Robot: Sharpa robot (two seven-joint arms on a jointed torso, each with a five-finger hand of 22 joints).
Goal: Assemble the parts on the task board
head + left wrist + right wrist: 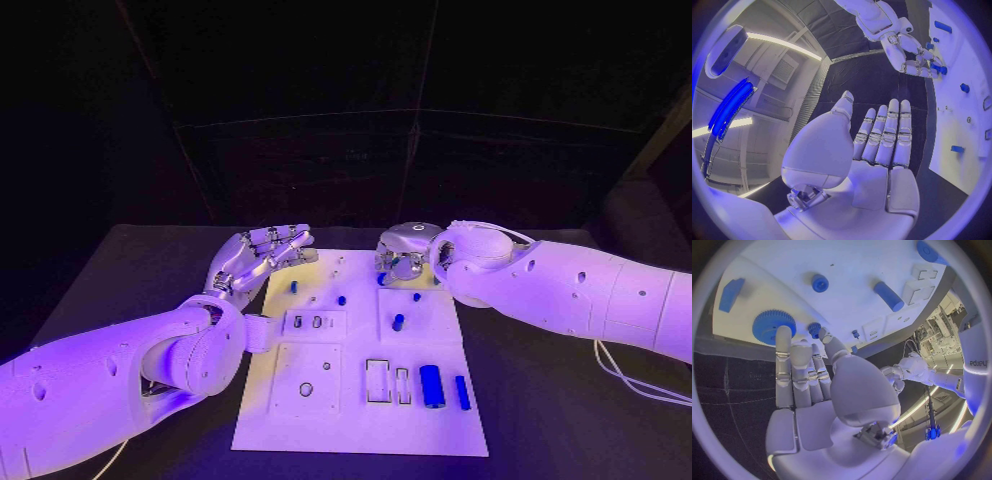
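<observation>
Right silver hand (405, 252) hovers at the white task board's (346, 425) 12 o'clock edge, fingers curled and thumb opposed over the blue toothed gear (773, 326), probably staging a grasp. Left silver hand (260, 255) parked at 10 o'clock, fingers apart, holding nothing, keeping clear.

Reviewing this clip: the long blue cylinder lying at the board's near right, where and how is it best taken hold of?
Probably mid-length, from straight above. The long blue cylinder lies flat on the task board, its rounded long sides exposed, so fingers could pinch across them. A slimmer blue bar lies close alongside, leaving little room there.
</observation>
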